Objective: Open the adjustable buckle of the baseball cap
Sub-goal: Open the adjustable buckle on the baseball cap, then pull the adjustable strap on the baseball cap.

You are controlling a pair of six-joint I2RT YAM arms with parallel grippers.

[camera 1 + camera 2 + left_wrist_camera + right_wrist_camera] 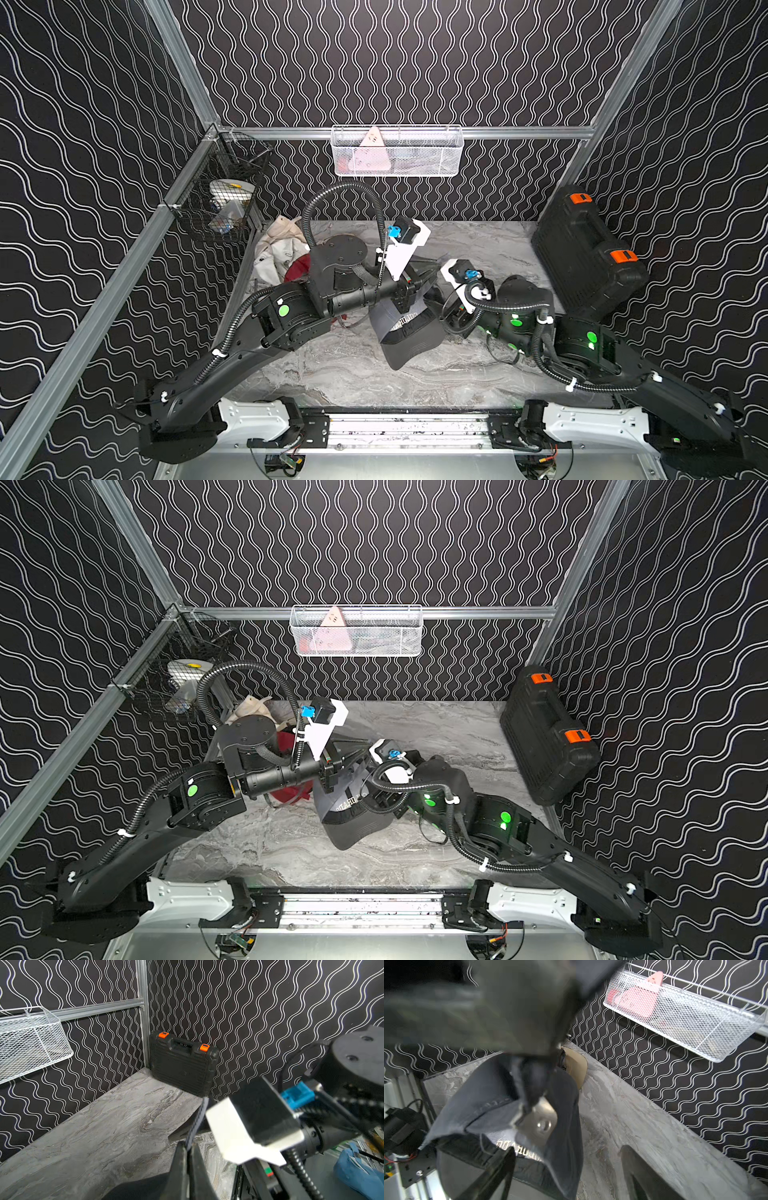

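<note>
Cap: grey, held up by its strap.
Left gripper: clamped on strap.
Right gripper: jaws wide apart, empty; buckle just ahead, untouched.

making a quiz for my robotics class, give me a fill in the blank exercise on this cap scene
1. The left gripper is ____ on the strap of the cap.
2. The right gripper stands ____ near the metal buckle.
3. The black case against the wall has two ____ latches.
4. The mesh basket on the back wall holds a ____ triangle.

Missing words: shut; open; orange; pink
</note>
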